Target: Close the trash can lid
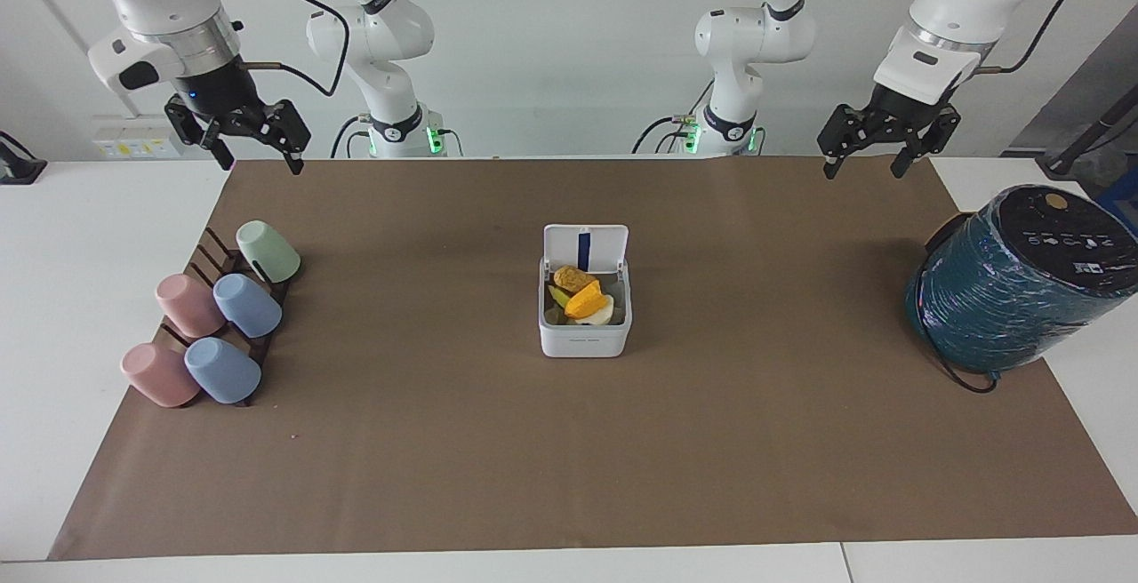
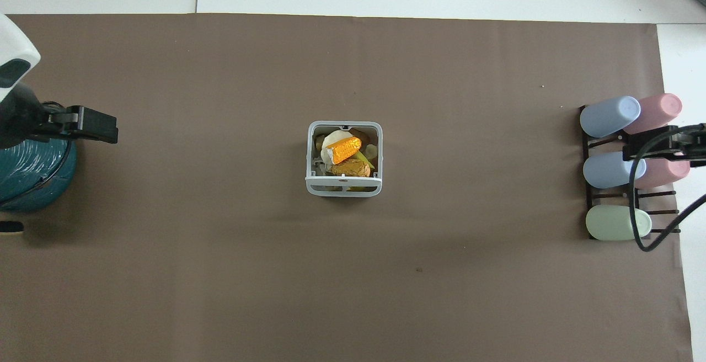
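Facing view: both arms raised; lid upright.

Facing view looked from high across the table toward both arm bases, set well back, covering the whole brown mat. Overhead view looked steeply down from above the robots' end, half a turn round. Both shared the mat, the open trash can at centre, the cup rack and the teal cylinder.
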### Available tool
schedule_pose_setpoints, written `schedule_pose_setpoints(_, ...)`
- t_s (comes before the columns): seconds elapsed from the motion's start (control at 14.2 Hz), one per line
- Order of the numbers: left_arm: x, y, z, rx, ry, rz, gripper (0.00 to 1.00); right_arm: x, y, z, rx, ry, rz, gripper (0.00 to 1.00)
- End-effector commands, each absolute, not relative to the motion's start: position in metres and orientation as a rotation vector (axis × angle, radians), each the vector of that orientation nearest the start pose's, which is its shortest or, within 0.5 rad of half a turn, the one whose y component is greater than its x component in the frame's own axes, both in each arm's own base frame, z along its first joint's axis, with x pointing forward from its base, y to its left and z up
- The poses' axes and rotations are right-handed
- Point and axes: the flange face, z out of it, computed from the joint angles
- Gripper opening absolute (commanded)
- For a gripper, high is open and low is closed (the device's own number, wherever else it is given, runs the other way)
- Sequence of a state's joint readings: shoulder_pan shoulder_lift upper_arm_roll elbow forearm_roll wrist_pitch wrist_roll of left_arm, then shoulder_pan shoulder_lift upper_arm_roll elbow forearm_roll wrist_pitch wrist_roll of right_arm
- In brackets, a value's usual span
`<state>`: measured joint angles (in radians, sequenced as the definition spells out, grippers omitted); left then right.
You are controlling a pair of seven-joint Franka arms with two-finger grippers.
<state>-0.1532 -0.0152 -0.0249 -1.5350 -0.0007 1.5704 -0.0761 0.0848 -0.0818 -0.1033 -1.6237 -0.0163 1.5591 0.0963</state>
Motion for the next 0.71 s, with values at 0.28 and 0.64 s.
schedule_pose_setpoints(0.28,0.484,-0.195,0.605,-3.154,0.208,-0.216,0.03,0.522,-0.013,0.646,-3.144,0.198,-0.019,1.00)
schedule_pose_setpoints(0.64,0.449,-0.273,0.577,-3.170,0.344,-0.250,0.00,0.522,-0.013,0.646,-3.144,0.198,-0.019,1.00)
